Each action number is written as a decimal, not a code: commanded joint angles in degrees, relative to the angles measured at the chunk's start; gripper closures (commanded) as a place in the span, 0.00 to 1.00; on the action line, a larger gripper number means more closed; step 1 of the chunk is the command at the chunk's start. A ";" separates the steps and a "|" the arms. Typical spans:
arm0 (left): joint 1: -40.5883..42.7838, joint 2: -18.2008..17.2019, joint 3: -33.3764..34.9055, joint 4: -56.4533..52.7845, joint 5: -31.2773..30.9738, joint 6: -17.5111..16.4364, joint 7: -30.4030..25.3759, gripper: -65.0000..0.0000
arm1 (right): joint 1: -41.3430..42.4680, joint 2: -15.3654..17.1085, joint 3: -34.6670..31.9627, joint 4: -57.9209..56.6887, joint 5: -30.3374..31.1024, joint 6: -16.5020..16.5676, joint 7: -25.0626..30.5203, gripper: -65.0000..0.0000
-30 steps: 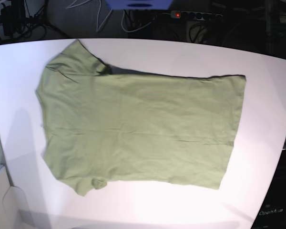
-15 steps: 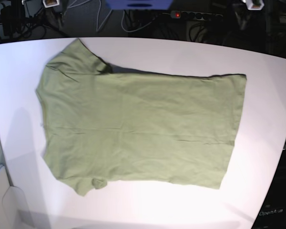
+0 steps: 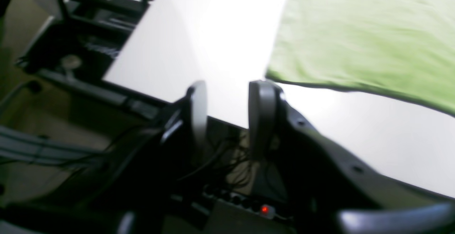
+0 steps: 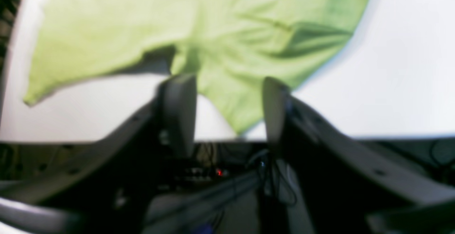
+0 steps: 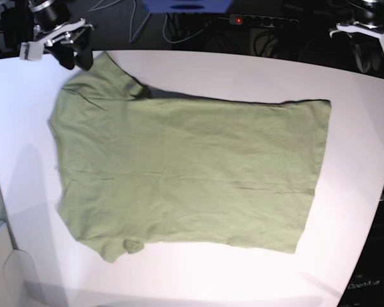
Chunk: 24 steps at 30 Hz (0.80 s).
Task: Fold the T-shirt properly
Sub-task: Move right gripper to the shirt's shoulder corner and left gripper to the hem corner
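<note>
I find the white table [image 5: 358, 128] carrying the olive T-shirt [image 5: 185, 173], spread flat and sideways in the base view: neck end toward that view's left, hem toward its right, one sleeve near the far edge, the other near the front edge. No fold is made yet.

My right gripper [image 4: 227, 111] hovers over the far sleeve, jaws parted, nothing between them; the sleeve tip lies just below the gap. My left gripper [image 3: 229, 109] hangs at the far table edge, near the hem corner but apart from it, jaws released and empty.

In my judgement the step in hand is the approach for the first grasp. To do it well, I should bring the left claw over the hem corner, descend both together, pinch both cloth layers at the edge, and lift evenly so the fold line runs straight. Both wrist views are blurred; I cannot confirm fine seams.
</note>
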<state>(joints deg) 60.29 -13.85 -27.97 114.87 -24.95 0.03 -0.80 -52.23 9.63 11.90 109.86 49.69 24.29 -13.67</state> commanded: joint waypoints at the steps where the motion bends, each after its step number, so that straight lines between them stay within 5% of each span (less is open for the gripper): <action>1: 0.41 -0.44 -1.18 0.96 -0.06 0.10 -0.65 0.71 | -0.48 0.35 1.24 0.51 3.89 3.44 -1.14 0.44; 5: -1.70 -0.44 -3.11 0.96 0.03 0.10 3.65 0.71 | 1.81 0.44 5.46 -0.46 15.06 9.86 -9.93 0.34; 10: -3.11 -0.18 -5.13 1.04 0.11 0.10 5.76 0.71 | 7.61 0.44 9.07 -10.39 28.59 13.55 -20.83 0.31; 15: -3.19 -0.44 -6.19 1.04 -0.06 0.10 5.76 0.71 | 14.21 0.61 11.00 -23.93 29.21 15.05 -26.99 0.31; 24: -5.13 -0.26 -6.72 1.04 0.20 0.10 5.76 0.71 | 17.37 0.97 10.65 -28.94 26.40 15.49 -27.43 0.32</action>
<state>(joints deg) 54.41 -13.65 -34.11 114.91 -24.88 -0.19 6.28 -34.54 10.26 22.46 80.62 77.03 39.88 -40.51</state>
